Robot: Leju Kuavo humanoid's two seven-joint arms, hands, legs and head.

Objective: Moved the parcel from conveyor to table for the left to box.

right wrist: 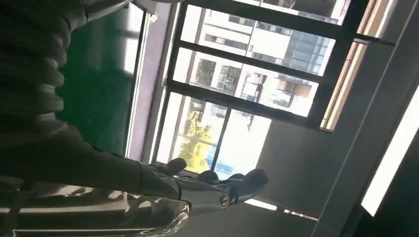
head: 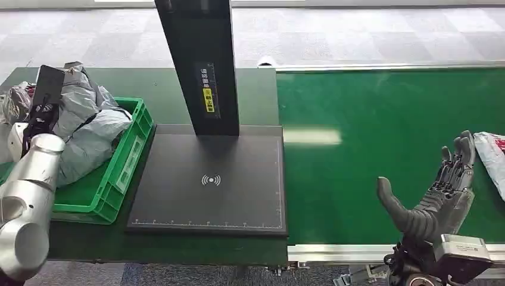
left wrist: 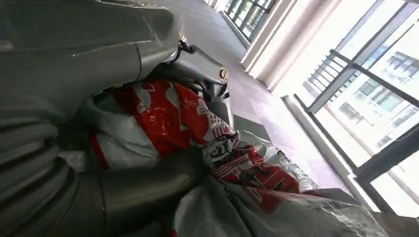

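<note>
A white parcel with red print (head: 492,156) lies on the green conveyor belt (head: 369,113) at the far right edge of the head view. My right hand (head: 438,193) stands beside it, fingers spread and pointing up, with nothing in it. The right wrist view shows those fingers (right wrist: 217,185) stretched out in open air. My left hand (head: 37,116) is over the green crate (head: 128,158). In the left wrist view its thumb (left wrist: 123,49) and fingers (left wrist: 143,190) hold a red and white parcel (left wrist: 163,118).
Grey bagged parcels (head: 89,128) fill the crate on the left. A black scanner plate (head: 208,185) with a tall black post (head: 199,59) sits between crate and belt. The belt's metal rail (head: 339,251) runs along its near edge.
</note>
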